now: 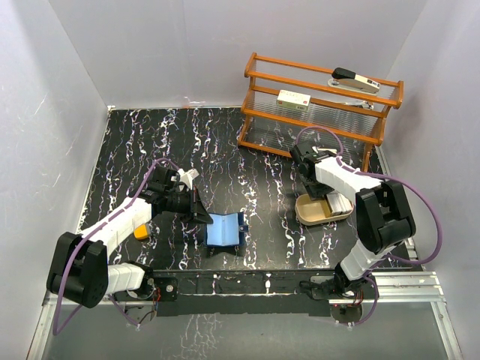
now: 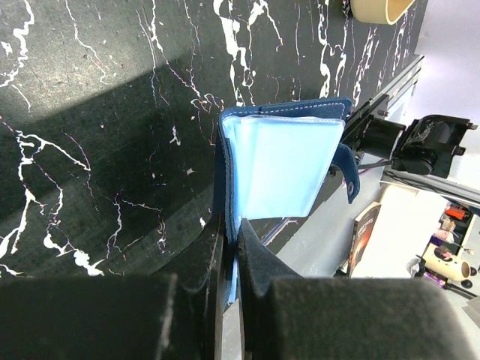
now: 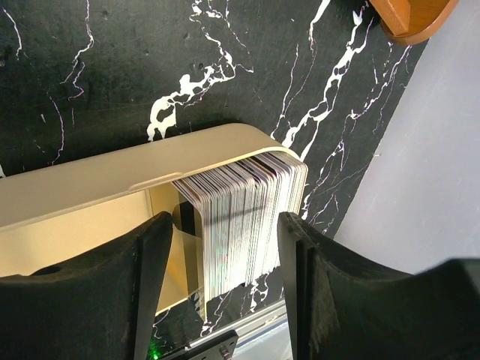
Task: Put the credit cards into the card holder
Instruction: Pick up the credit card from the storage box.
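- Straddling the credit cards [image 3: 247,202], my right gripper [image 3: 225,225] stands wide, lower centre.
- Cards look thin, stiff, slippery; I would pinch the edges.
- My left gripper [image 2: 232,240] clamps the card holder [image 2: 285,165] edge.

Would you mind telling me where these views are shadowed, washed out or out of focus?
Top view: even light, sharp throughout, soft shadows only. Left wrist: a broad shadow band crosses the table, the wallet is bright and in focus, and the left fingers are dark and blurred. Right wrist: the cards are crisp, while the right fingers are soft and dark.
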Controlling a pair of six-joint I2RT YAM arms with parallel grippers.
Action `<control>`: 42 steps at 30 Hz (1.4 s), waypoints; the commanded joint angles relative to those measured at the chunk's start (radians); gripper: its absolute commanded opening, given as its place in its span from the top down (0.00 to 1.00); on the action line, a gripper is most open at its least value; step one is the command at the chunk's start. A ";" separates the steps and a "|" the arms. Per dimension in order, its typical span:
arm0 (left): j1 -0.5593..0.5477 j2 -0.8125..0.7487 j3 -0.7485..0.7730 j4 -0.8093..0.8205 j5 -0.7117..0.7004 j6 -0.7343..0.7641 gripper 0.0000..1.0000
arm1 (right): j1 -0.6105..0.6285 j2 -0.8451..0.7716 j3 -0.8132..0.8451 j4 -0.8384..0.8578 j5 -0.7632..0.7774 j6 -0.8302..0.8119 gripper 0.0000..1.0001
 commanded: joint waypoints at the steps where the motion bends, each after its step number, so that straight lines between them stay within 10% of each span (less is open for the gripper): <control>1: -0.002 -0.020 0.000 -0.004 0.016 -0.007 1.00 | -0.009 -0.038 -0.005 0.048 0.052 -0.029 0.45; 24: -0.003 -0.021 0.001 -0.004 0.004 -0.004 1.00 | -0.009 -0.056 0.029 0.027 -0.008 -0.017 0.89; 42: -0.003 0.046 -0.005 0.080 0.068 -0.145 1.00 | -0.001 -0.099 0.172 -0.133 -0.045 0.069 1.00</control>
